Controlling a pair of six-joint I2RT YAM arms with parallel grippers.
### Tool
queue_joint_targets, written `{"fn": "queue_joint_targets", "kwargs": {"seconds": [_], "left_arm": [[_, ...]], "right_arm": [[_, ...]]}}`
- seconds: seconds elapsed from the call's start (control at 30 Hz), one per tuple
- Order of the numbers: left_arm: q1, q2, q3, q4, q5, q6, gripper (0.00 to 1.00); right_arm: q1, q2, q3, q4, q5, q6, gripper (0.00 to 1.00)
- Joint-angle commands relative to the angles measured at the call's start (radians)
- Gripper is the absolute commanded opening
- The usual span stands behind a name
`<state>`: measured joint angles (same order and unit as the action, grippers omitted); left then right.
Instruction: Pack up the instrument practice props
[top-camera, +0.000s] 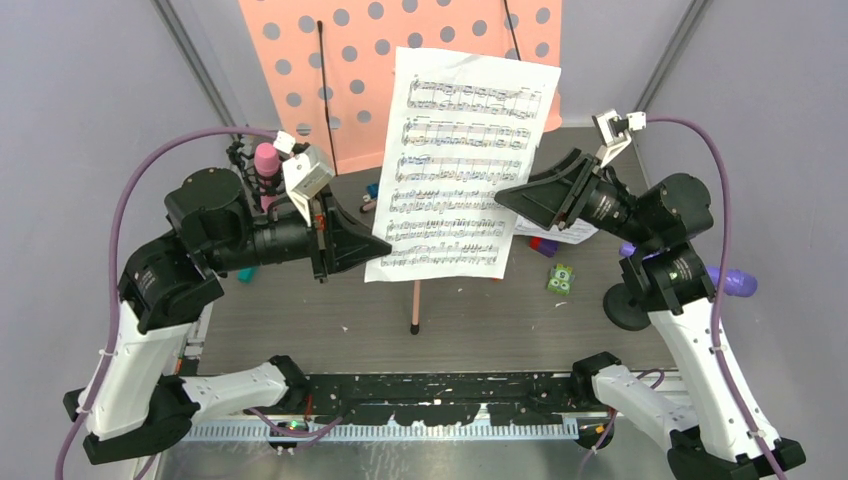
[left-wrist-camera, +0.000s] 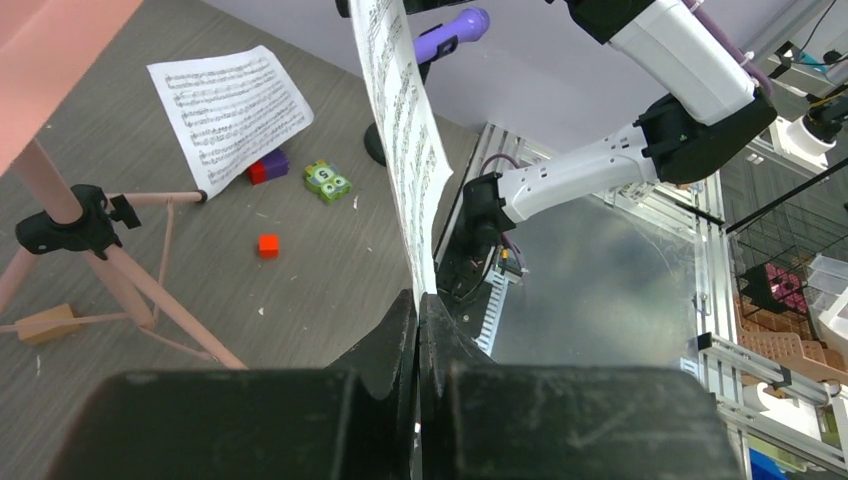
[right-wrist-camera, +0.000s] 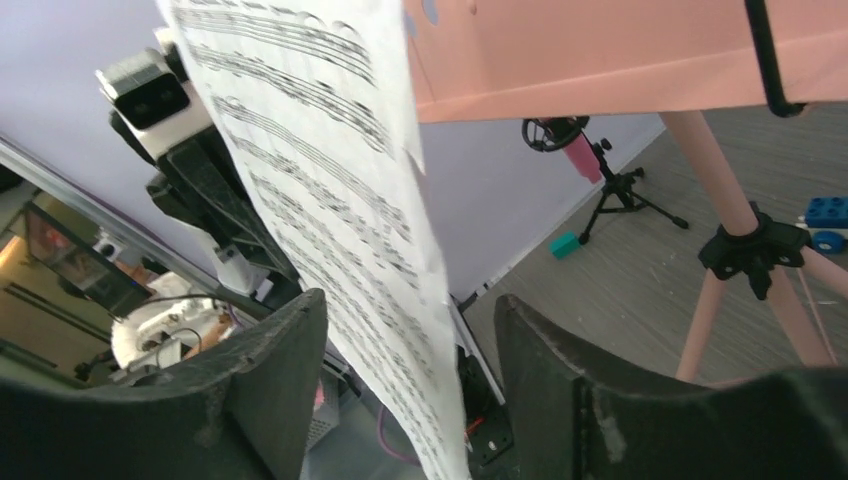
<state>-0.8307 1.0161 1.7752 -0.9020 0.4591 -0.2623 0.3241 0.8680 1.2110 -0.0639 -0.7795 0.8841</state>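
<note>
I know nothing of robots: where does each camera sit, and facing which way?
Top external: above, behind the bases, looking down on the left arm, right arm and table.
Left wrist: on the left arm, facing rightward past the left hand, shut on the sheet-music page.
Right wrist: on the right arm, facing leftward; right hand open around the page.
Shared: that page.

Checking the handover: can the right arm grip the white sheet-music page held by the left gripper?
Probably yes: the right gripper is open with the white sheet-music page between its jaws, nothing blocking; the left gripper pinches the other edge.
</note>
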Motion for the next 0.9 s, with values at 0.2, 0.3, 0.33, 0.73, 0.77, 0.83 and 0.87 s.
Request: {"fn": "queue_joint_targets", "kwargs": {"seconds": [0.2, 0.3, 0.33, 0.73, 0.77, 0.83, 0.87], "left_arm": [[0.002, -0.038, -0.051, 0.083, 0.016, -0.023, 0.00], [0.002, -0.041, -0.054, 0.081, 0.001, -0.019, 0.00], [0.002, -0.043, -0.055, 0.081, -0.005, -0.017, 0.00], [0.002, -0.069, -0.042, 0.035, -0.166, -0.008, 0.83], [0.002, -0.073, -0.041, 0.022, -0.203, -0.001, 0.85], [0.002, -0.080, -0.038, -0.002, -0.288, 0.008, 0.87], [0.002, -0.086, -0.037, -0.008, -0.351, 0.011, 0.87]], "right_arm": [[0.013, -0.029, -0.043, 0.256, 0.002, 0.087, 0.28], [0.016, -0.030, -0.046, 0.278, -0.001, 0.095, 0.16], [0.016, -0.033, -0.046, 0.276, -0.001, 0.095, 0.10], [0.016, -0.194, 0.086, -0.361, 0.304, -0.183, 0.01], [0.016, -0.213, 0.095, -0.441, 0.372, -0.200, 0.01], [0.016, -0.257, 0.094, -0.595, 0.503, -0.214, 0.01], [0.016, -0.283, 0.086, -0.642, 0.565, -0.217, 0.01]]}}
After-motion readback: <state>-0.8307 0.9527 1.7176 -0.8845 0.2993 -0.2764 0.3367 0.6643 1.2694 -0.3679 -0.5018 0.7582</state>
